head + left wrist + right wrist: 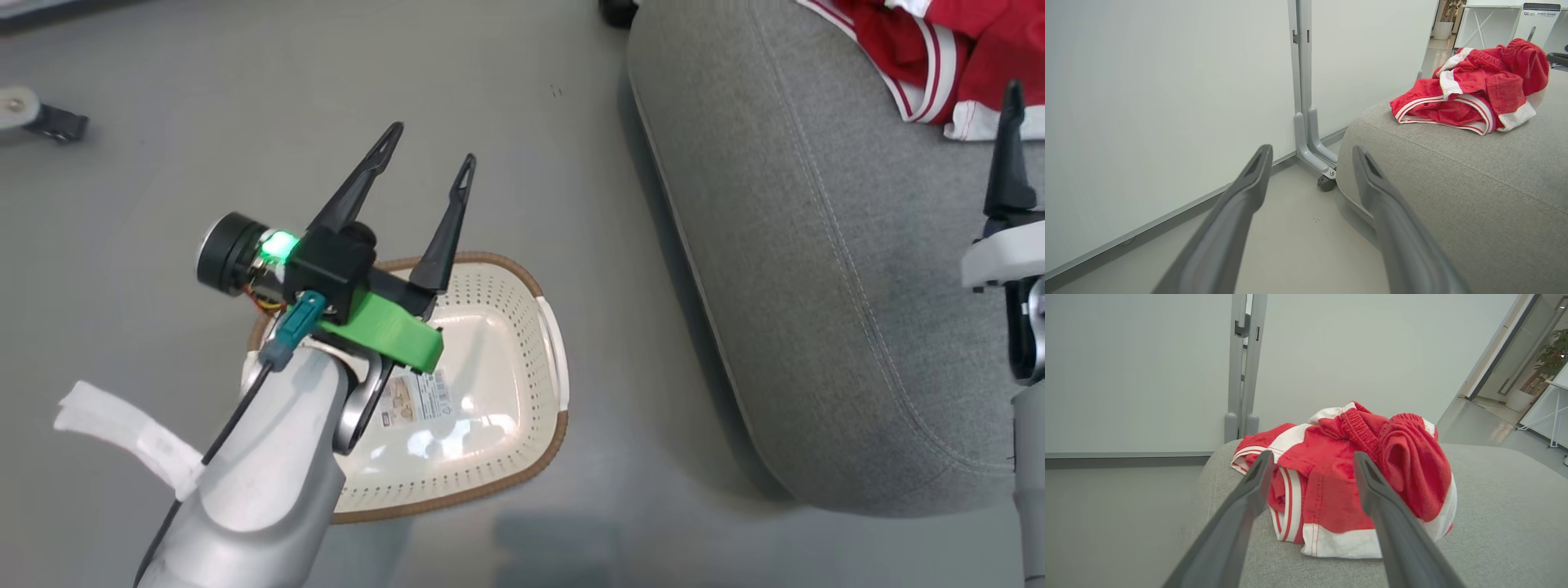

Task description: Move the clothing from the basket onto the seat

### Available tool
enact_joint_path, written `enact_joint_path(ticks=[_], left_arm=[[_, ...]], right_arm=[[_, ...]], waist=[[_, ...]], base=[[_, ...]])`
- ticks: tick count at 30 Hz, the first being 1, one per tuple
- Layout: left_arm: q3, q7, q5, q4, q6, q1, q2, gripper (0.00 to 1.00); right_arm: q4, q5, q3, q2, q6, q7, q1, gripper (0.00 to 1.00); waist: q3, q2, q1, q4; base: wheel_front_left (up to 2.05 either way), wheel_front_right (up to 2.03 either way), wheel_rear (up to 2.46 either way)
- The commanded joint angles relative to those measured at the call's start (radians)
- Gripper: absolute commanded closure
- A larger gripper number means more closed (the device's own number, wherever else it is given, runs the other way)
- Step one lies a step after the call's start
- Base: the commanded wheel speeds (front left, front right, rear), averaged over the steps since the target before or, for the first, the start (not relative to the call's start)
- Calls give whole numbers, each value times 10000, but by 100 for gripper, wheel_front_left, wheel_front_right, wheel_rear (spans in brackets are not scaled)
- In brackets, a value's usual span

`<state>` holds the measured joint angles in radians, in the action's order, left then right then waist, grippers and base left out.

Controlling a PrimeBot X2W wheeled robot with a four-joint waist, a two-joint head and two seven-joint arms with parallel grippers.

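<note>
The clothing (1355,473), a crumpled heap of red garments with white and striped trim, lies on the seat (816,286), a large grey cushion. My right gripper (1312,457) is open, its fingers spread just short of the heap and holding nothing. One of its dark fingers (1011,155) shows at the right edge of the head view, beside the clothing (939,49). The cream basket (557,433) stands on the floor left of the seat, with just a barcode sticker showing inside it. My left gripper (431,147) hangs open above the basket's far rim. The left wrist view looks across at the clothing (1474,90) on the seat (1453,183).
A white partition wall stands behind the seat, its grey post resting on a caster (1327,182) close to the cushion's corner. Another caster foot (41,114) sits on the grey floor at the far left. A doorway with a potted plant (1551,359) opens to the right.
</note>
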<state>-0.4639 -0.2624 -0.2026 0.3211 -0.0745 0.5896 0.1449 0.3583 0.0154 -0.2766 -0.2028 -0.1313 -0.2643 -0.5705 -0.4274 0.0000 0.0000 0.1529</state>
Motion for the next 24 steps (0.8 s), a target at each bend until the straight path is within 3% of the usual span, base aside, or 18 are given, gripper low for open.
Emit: enact_joint_path(ticks=[1,12,24], left_arm=[[141,-35,-138,-49,46,-277,-11,0],[1701,-35,-189,-370,211,-1557,-391,0],[3313,-35,47,-683,124,-2806,-694,0]], right_arm=[[-182,-101,144,33,11,-2,213,0],[-1172,-431,1421,810,11,-2,1174,0],[-1150,-625,2303,1377,11,-2,1904,0]], waist=[[587,0,0,-418],[1675,0,0,-1365],[2825,0,0,-2047]], base=[[0,0,0],[0,0,0],[0,0,0]])
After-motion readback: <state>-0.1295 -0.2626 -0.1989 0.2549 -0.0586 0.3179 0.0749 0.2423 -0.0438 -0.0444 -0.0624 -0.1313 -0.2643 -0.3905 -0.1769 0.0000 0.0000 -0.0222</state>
